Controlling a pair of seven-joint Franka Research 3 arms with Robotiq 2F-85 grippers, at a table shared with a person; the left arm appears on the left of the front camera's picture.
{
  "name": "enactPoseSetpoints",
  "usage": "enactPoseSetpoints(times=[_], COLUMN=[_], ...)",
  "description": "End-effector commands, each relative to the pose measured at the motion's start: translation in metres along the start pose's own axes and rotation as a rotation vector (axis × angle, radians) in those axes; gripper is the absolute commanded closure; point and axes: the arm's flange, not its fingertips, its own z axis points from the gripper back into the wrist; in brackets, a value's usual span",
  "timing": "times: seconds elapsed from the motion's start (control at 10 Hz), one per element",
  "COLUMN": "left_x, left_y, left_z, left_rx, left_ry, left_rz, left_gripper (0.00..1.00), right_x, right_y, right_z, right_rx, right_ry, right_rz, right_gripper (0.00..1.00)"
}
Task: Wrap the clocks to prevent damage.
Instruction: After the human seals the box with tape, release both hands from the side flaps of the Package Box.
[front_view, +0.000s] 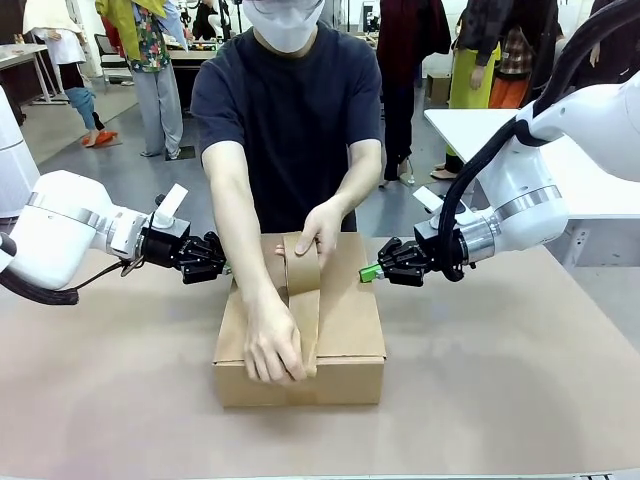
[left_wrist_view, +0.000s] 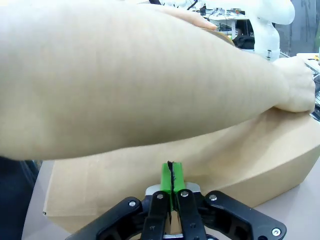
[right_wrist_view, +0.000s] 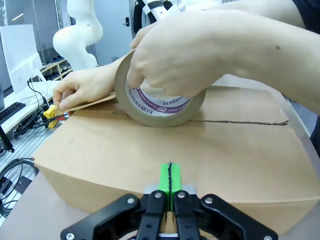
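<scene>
The clocks are hidden from view. A shut brown cardboard carton (front_view: 340, 320) lies in the middle of the table. A person's one hand (front_view: 318, 228) holds a roll of brown tape (front_view: 301, 265) on the carton's far top. The other hand (front_view: 272, 348) presses the tape strip (front_view: 305, 325) down at the near edge. My left gripper (front_view: 224, 268) is shut and empty, just off the carton's left side. My right gripper (front_view: 366, 272) is shut and empty at the carton's right far edge. In the right wrist view the tape roll (right_wrist_view: 160, 107) sits past my shut green pads (right_wrist_view: 170, 177).
The brown table surface (front_view: 500, 380) spreads free around the carton. The person's forearm (left_wrist_view: 125, 75) passes close over my left gripper (left_wrist_view: 171, 175). A white table (front_view: 590, 170) stands at the back right, with people farther off.
</scene>
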Motion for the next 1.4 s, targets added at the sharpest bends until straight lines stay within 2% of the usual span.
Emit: enactPoseSetpoints(times=[0.0, 1.3], left_x=[-0.0025, -0.0025], left_y=[-0.0004, -0.0004], left_z=[-0.0023, -0.0023], left_rx=[0.006, 0.006], left_ry=[-0.002, -0.002], left_rz=[-0.003, -0.003], left_gripper=[0.99, 0.99], right_x=[-0.0036, -0.0036], right_y=[-0.0004, -0.0004], right_z=[-0.0024, -0.0024], right_rx=[-0.007, -0.007], right_ry=[0.010, 0.010], right_rz=[-0.005, -0.005], right_gripper=[0.99, 0.99])
